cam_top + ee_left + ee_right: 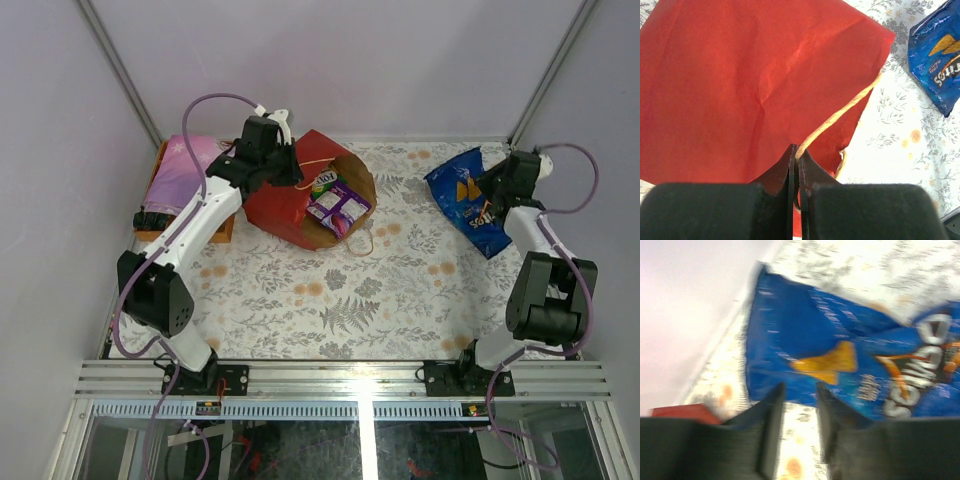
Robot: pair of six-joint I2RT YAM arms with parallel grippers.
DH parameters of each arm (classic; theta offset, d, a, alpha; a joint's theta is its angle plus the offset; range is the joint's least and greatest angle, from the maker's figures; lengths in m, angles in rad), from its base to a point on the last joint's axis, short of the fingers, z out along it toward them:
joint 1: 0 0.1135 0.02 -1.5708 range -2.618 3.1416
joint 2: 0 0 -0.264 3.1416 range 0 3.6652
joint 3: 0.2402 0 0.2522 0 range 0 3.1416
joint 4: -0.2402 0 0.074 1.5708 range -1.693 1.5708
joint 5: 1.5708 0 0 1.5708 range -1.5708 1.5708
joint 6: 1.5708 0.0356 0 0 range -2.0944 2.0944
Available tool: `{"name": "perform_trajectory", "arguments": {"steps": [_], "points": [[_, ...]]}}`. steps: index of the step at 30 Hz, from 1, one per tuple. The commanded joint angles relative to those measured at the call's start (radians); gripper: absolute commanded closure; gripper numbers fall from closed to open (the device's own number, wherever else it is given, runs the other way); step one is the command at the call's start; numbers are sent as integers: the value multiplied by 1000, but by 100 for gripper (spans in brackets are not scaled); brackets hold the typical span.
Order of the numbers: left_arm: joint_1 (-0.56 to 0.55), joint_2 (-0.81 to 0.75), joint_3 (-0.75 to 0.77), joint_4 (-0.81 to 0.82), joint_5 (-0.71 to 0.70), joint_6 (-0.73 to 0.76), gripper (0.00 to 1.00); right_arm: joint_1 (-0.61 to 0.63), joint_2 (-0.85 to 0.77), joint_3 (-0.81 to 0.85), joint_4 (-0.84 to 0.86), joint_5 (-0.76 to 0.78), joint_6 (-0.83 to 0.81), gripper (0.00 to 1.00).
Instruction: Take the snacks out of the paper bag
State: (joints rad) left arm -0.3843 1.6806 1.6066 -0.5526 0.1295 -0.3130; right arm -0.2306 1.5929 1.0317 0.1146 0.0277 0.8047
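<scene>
Already out on the flower-patterned table [350, 300], the blue chip bag [462, 195] lies at the far right. The right gripper [497, 183] hovers over the bag's right side, its fingers parted by a narrow gap with nothing between them. Left of centre, towards the far edge, the red paper bag [285, 212] lies on its side. Its mouth is turned to the right and near, and purple packets [336, 207] show against the brown inside. The left gripper [796, 150] is pinched tight on the bag's yellow string handle [840, 112], over the bag's red side.

The step in hand looks to be emptying the rest: one snack is out, and several lie inside. The next move likely calls for the left arm to steady or tip the bag by that thin handle. The right arm would then cross leftward, open wider and reach into the mouth for the nearest purple packet. The glossy flat packets may slip, and the string may slide through the grip.
</scene>
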Motion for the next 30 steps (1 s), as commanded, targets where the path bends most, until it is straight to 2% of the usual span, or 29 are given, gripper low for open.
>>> {"name": "perform_trajectory", "arguments": {"steps": [1,2,4,12,18,25,30], "points": [[10,-61,-19,-13,3,25,100,42,-8,130,2,-75,-130,86],[10,-63,-20,-16,2,28,100,45,22,174,-20,-99,-151,93],[10,-62,-17,-20,-4,32,100,46,112,283,-85,-130,-193,100],[10,-48,-22,-29,0,38,100,48,602,729,-307,-254,-298,100],[13,-11,-8,-37,2,40,100,51,813,952,-376,-257,-286,100],[12,55,57,-61,4,32,100,44,1009,1252,-523,-233,-315,90],[12,89,96,-69,-6,32,100,13,1023,1366,-535,-283,-308,79]]}}
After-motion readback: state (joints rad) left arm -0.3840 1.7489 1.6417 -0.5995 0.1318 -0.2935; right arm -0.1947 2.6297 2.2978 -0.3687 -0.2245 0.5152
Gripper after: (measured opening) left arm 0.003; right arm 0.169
